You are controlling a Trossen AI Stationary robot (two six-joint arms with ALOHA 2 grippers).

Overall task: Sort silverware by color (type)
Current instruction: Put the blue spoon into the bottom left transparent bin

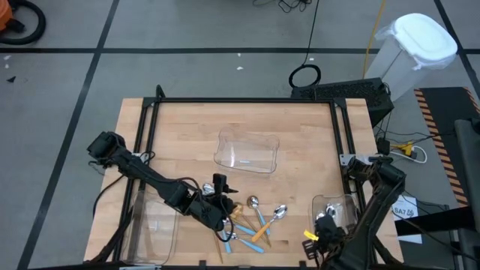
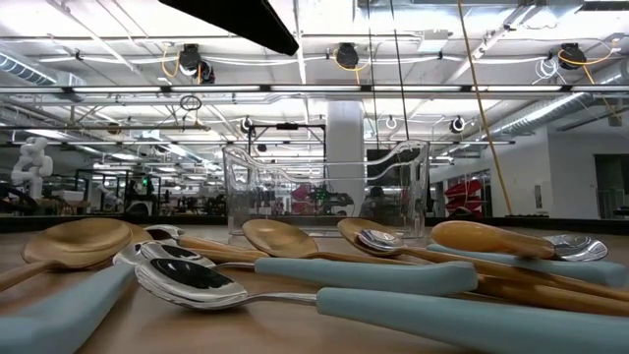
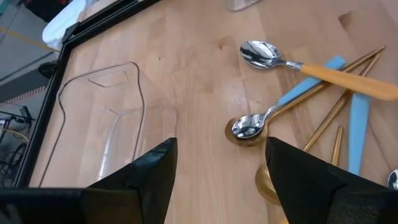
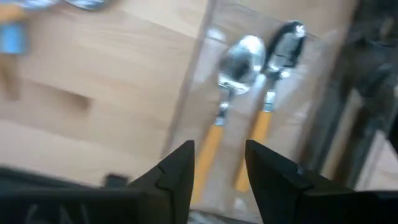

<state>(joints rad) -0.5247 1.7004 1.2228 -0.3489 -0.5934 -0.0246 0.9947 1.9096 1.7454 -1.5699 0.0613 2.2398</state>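
Three clear trays [image 1: 247,152] round spoons [image 1: 255,221].

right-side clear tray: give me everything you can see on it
The right tray is clear plastic with a raised rim, lying flat on the wooden table near its front right corner, under the right gripper, whose fingers stand apart and empty above it. Inside lie two orange-handled spoons, side by side, silver bowls pointing the same way. The right wrist view is blurred, so whether the two spoons touch each other cannot be told.

Overhead looks down; low view level, close to spoons [image 2: 295,270].
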